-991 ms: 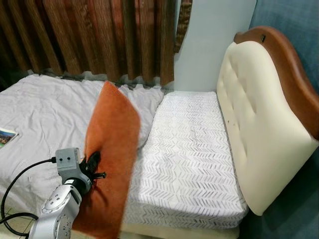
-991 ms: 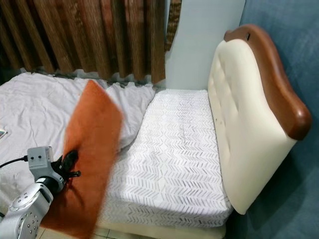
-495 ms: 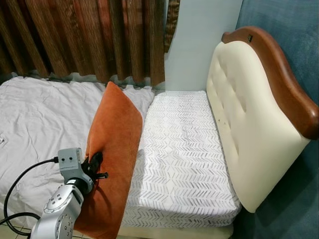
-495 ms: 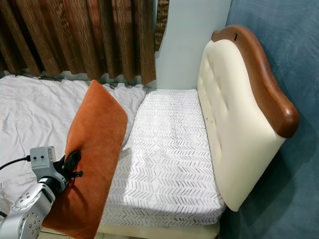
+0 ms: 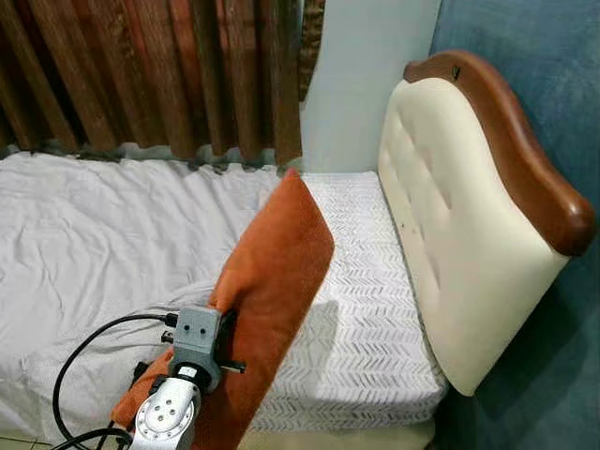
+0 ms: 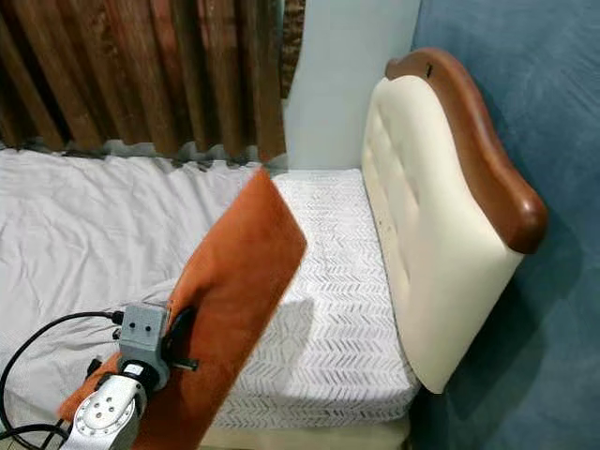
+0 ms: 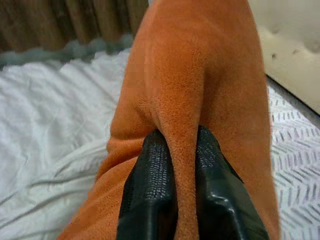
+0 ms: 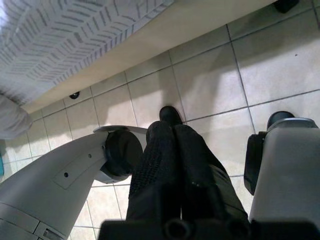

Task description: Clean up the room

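Two black fingers [image 7: 150, 195] of left gripper [image 7: 182, 150] pinching orange pillow [image 5: 277, 262], its lower end cut off.

The left arm [image 5: 169, 422] is silver, topped by a grey camera box [image 5: 198, 332] with a black cable [image 5: 84, 349], and its fingers [image 7: 150, 195] are black and textured.

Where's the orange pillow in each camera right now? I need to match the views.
Left eye: orange pillow lower centre, slanting over the bed.
Right eye: lower centre-left.
Left wrist: centre, pinched by the left gripper.
Right wrist: not in it.
Shared landmark: cream headboard.
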`<state>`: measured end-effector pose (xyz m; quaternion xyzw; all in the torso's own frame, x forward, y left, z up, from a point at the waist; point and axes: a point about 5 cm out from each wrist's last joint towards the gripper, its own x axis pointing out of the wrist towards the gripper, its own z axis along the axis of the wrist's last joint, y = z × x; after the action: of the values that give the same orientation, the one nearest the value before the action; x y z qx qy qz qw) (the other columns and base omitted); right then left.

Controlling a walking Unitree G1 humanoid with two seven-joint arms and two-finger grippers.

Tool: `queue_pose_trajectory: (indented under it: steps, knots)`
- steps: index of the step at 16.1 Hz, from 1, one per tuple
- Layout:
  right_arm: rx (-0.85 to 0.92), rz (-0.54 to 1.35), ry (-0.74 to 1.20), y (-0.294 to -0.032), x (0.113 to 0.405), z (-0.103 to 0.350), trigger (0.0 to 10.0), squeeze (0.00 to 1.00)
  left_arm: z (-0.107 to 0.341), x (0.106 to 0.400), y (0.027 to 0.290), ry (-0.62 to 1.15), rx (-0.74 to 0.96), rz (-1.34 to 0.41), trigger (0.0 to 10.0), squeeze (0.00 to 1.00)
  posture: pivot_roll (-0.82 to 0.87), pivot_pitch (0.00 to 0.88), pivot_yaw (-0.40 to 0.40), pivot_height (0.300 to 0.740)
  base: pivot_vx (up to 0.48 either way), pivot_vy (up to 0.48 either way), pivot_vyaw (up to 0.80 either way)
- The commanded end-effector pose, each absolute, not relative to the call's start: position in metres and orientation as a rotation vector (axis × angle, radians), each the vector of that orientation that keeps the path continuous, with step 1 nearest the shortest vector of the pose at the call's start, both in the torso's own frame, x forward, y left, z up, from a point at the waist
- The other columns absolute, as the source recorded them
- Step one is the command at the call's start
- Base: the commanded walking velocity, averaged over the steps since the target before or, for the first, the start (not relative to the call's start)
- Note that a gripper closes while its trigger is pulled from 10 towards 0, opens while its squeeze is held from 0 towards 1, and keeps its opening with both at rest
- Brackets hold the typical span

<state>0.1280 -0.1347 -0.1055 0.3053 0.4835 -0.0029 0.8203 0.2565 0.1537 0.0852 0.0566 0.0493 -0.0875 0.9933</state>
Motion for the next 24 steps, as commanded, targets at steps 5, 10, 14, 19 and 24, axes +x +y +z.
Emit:
queue_pose_trajectory:
  steps: [5,10,14,19,24]
  knots:
    - [0.133,0.317,-0.187,-0.1383,0.2992,0.1107,10.0,0.00,0.1027,0.2634,0.1531,-0.027,0.155,-0.153,10.0,0.00,0.09,0.000,0.000,0.740,0.000,0.000,0.00]
    - [0.130,0.327,-0.184,-0.1364,0.2996,0.1100,10.0,0.00,0.1017,0.2636,0.1539,-0.033,0.160,-0.142,10.0,0.00,0.09,0.000,-0.093,0.740,0.000,0.000,0.00]
    - [0.130,0.327,-0.184,-0.1364,0.2996,0.1100,10.0,0.00,0.1017,0.2636,0.1539,-0.033,0.160,-0.142,10.0,0.00,0.09,0.000,-0.093,0.740,0.000,0.000,0.00]
    - [0.130,0.327,-0.184,-0.1364,0.2996,0.1100,10.0,0.00,0.1017,0.2636,0.1539,-0.033,0.160,-0.142,10.0,0.00,0.09,0.000,-0.093,0.740,0.000,0.000,0.00]
    - [0.130,0.327,-0.184,-0.1364,0.2996,0.1100,10.0,0.00,0.1017,0.2636,0.1539,-0.033,0.160,-0.142,10.0,0.00,0.09,0.000,-0.093,0.740,0.000,0.000,0.00]
